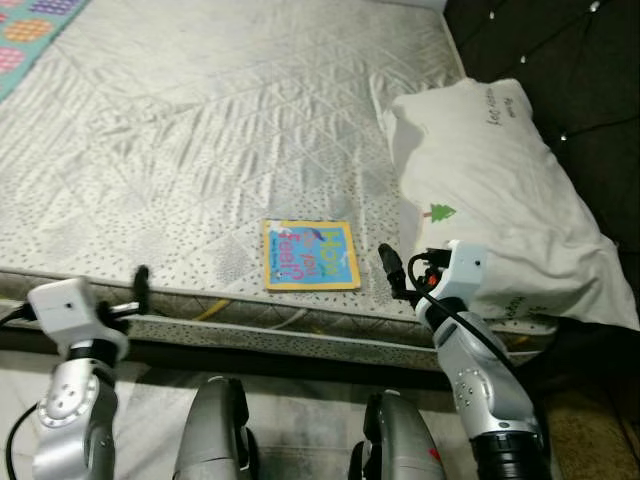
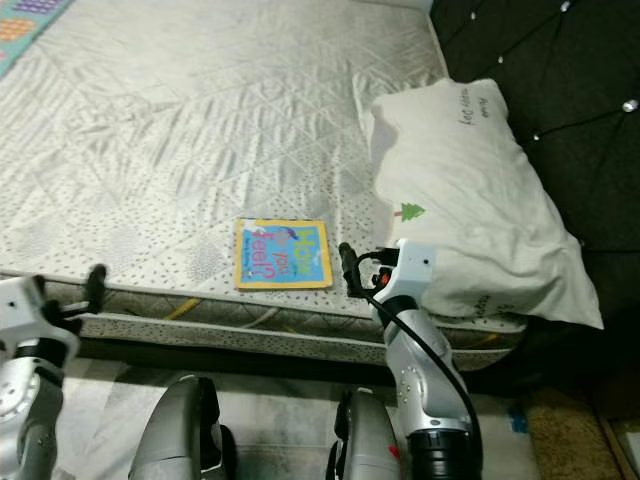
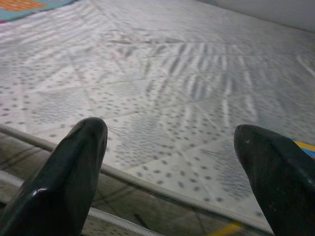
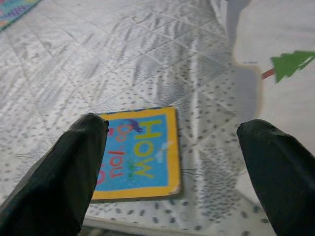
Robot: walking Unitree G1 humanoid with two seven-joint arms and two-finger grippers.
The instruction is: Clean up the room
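We are standing at the edge of the mattress (image 1: 200,140), and the thing to tidy is the picture book (image 1: 309,255), lying flat close to the near edge, just beside the white pillow (image 1: 490,190) but not touching it. Our right gripper (image 1: 398,272) hovers at the mattress edge with its two black fingers (image 4: 69,172) spread wide and nothing between them. From that claw the book lies at about ten o'clock, near at hand; in the right wrist view it sits under the gap, nearer one finger than the other, so we judge a small shift toward it is needed before closing. The book looks almost square, its printed lines running away from us across the bed. Our left gripper (image 1: 140,290) is also wide open and empty, over the near edge, with the book at roughly two o'clock and well apart. The right arm is plainly the nearer one for this pick.
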